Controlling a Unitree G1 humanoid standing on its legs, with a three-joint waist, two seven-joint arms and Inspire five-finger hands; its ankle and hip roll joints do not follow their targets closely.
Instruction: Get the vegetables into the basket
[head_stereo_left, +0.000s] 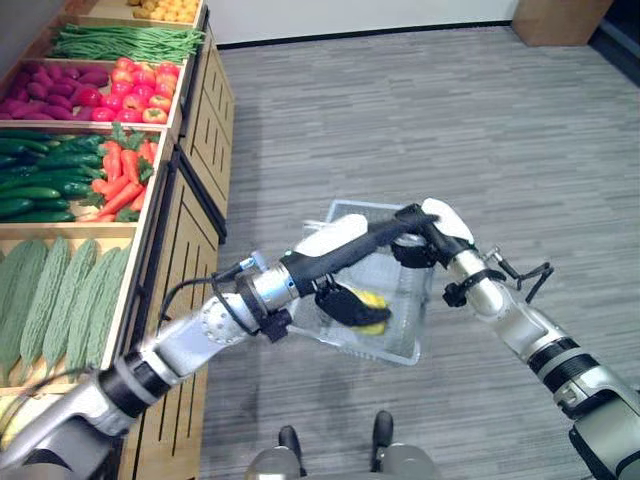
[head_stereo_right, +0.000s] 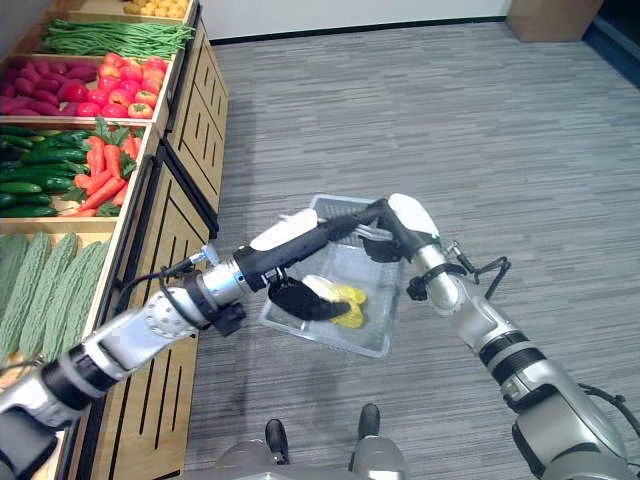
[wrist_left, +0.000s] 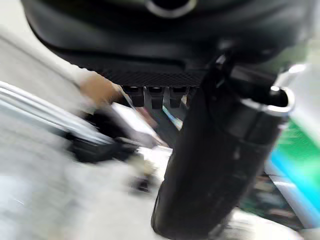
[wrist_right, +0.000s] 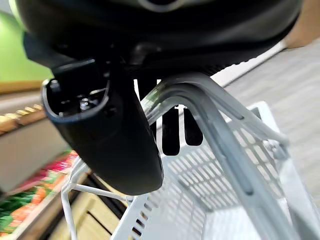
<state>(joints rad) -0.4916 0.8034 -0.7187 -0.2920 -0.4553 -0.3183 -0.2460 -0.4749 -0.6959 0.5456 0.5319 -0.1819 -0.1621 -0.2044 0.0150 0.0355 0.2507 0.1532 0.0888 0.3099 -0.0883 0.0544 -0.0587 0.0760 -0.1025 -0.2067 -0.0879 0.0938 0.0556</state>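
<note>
Basket (head_stereo_left: 400, 345) hangs off the floor, its handle hooked in the right hand (head_stereo_left: 425, 232) so it stays within the other arm's reach.
Left hand (head_stereo_left: 345, 303) dips inside, just below the right, fingers spread open above a yellow vegetable (head_stereo_left: 372, 300) — looks mid-drop; produce shelf (head_stereo_left: 150, 215) waits beyond it.
</note>
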